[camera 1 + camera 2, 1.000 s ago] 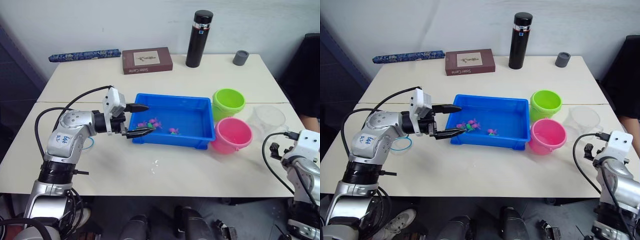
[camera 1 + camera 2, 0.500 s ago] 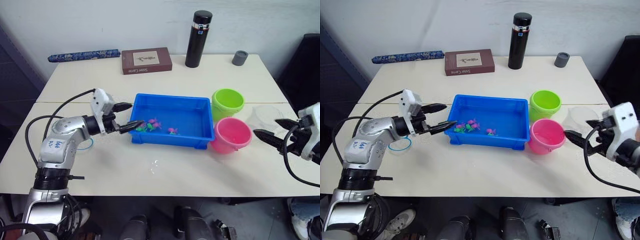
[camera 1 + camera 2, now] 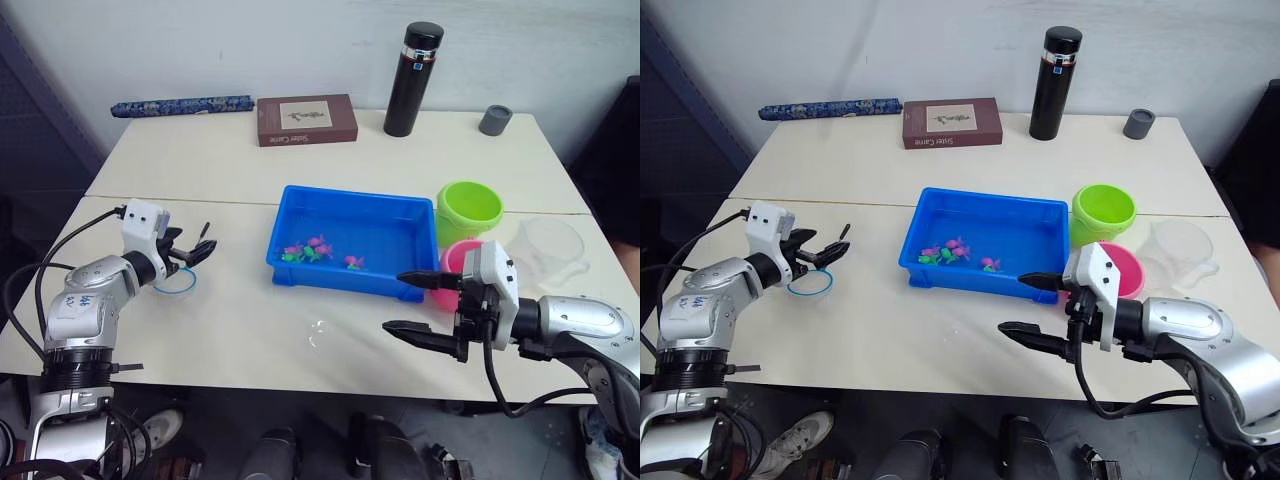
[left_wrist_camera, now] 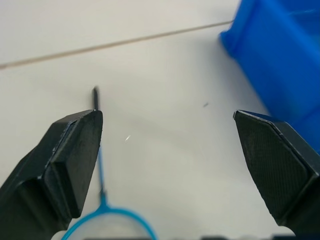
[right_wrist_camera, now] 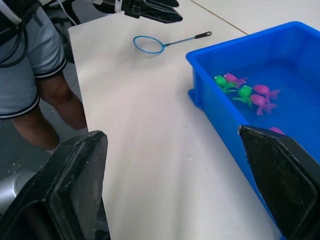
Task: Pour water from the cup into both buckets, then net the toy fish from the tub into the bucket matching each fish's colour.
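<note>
Left eye view: cream table [image 3: 250,170] against white wall; both end effectors [image 3: 190,254] [image 3: 412,304] gape wide.

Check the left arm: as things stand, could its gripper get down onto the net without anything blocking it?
Probably yes. The left gripper is open and hovers just above the net, which lies flat on bare table beside the tub. Nothing sits between the fingers and the thin handle.
</note>
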You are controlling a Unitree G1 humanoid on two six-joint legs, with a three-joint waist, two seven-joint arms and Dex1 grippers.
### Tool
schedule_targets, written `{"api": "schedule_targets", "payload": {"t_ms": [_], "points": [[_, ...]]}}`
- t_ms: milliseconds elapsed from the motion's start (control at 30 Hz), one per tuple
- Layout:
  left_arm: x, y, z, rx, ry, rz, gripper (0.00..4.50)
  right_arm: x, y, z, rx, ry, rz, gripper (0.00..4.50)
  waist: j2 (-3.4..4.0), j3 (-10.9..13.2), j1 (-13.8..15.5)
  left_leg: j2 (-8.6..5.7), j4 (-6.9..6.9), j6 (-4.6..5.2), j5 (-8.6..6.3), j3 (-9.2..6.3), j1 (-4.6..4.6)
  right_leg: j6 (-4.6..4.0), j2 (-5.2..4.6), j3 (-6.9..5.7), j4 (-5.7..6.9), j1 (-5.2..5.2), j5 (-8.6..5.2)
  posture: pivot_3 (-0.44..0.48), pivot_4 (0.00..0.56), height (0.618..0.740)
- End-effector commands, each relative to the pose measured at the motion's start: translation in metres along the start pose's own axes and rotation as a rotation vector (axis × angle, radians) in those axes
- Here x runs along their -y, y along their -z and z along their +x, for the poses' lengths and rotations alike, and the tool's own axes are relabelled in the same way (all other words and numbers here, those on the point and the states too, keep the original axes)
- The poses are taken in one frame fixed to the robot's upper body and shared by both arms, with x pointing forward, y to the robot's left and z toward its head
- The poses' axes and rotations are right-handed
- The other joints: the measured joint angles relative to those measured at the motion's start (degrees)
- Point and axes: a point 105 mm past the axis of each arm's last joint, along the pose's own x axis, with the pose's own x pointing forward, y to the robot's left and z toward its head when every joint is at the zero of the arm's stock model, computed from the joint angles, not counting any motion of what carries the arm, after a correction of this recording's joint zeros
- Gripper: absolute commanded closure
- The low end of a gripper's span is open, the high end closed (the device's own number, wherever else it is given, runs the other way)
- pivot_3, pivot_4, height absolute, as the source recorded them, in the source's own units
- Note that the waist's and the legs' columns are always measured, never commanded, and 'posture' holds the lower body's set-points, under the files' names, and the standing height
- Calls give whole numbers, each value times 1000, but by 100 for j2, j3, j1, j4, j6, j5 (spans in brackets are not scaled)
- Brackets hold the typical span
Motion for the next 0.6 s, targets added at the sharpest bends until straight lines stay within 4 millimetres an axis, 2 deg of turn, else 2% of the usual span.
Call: {"api": "schedule_targets", "payload": {"t_ms": [33,167,600], "points": [[-24,-1,0,7,-80,-7,0,-1,-10,-1,27,12,-86,50,-3,0,-9,0,0,0,0,0,0,0,1,-1,-1,0,0,0,150,739],[-33,5,11,-10,-93,-29,0,-1,-13,-2,36,21,-89,50,-11,0,-25,1,0,0,0,-1,-1,0,1,-5,2,-1,0,0,150,739],[-24,48,35,-163,-67,-41,0,-4,-20,4,51,11,-117,50,-19,-2,-46,0,0,0,0,2,-3,3,1,-8,14,-1,2,0,150,739]]}}
